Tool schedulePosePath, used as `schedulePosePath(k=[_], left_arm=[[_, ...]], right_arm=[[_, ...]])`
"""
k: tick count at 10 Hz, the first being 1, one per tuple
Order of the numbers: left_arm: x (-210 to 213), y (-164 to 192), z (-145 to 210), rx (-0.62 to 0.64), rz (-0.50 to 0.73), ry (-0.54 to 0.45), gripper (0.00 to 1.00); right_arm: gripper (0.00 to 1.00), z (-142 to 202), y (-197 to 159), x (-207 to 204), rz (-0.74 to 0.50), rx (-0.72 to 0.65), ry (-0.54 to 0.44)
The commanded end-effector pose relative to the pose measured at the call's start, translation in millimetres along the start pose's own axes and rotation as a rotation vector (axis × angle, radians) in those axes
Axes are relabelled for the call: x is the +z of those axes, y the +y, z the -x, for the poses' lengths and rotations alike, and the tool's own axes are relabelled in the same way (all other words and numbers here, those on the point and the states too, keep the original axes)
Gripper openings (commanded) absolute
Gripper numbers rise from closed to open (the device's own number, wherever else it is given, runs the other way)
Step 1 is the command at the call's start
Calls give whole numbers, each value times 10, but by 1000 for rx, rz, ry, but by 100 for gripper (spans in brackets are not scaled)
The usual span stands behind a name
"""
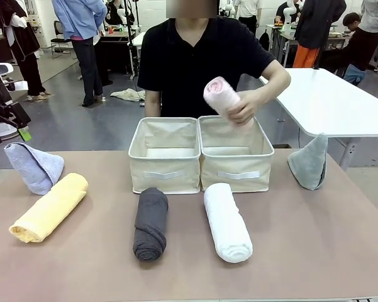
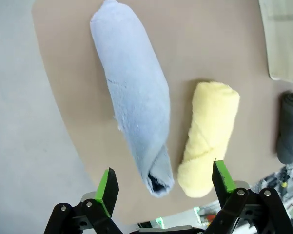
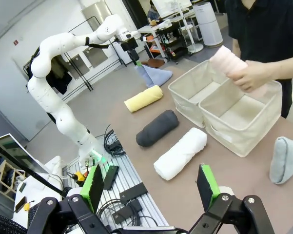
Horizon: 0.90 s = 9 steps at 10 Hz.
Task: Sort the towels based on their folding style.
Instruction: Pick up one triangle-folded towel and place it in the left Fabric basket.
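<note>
A person's hand (image 1: 245, 110) holds a pink rolled towel (image 1: 221, 96) over the right cream bin (image 1: 236, 168). In front of the bins lie rolled towels: yellow (image 1: 50, 207), dark grey (image 1: 151, 223) and white (image 1: 226, 220). A lavender-blue folded towel (image 1: 34, 167) stands at the far left, a grey-green folded one (image 1: 309, 162) at the far right. My left gripper (image 1: 11, 133) hangs open above the lavender-blue towel (image 2: 136, 97), beside the yellow roll (image 2: 209, 136). My right gripper (image 3: 150, 184) is open and high, off the table's right side, with the white roll (image 3: 181, 153) well ahead.
The left cream bin (image 1: 165, 170) stands against the right one at the table's middle. The person sits at the far side. A white table (image 1: 339, 104) stands behind on the right. In the right wrist view, cables and boxes (image 3: 122, 192) lie on a rail beside the table.
</note>
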<state>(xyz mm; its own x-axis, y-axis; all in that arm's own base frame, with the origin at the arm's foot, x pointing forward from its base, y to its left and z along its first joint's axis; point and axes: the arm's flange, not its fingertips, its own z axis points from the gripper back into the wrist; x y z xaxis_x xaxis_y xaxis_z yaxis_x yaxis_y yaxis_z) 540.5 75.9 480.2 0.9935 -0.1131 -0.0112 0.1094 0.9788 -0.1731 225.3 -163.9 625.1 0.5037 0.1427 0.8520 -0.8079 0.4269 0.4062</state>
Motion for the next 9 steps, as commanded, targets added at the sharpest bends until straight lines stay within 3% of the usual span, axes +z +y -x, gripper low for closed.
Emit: schedulePosePath(k=[1, 8, 9], left_arm=[[-221, -22, 48, -38, -84, -49, 100], [-415, -14, 61, -36, -134, -46, 100], [-453, -9, 57, -43, -138, -52, 96]], right_arm=[[100, -27, -8, 5, -18, 12, -2], [100, -27, -8, 5, -18, 12, -2], [100, -27, -8, 5, -18, 12, -2]])
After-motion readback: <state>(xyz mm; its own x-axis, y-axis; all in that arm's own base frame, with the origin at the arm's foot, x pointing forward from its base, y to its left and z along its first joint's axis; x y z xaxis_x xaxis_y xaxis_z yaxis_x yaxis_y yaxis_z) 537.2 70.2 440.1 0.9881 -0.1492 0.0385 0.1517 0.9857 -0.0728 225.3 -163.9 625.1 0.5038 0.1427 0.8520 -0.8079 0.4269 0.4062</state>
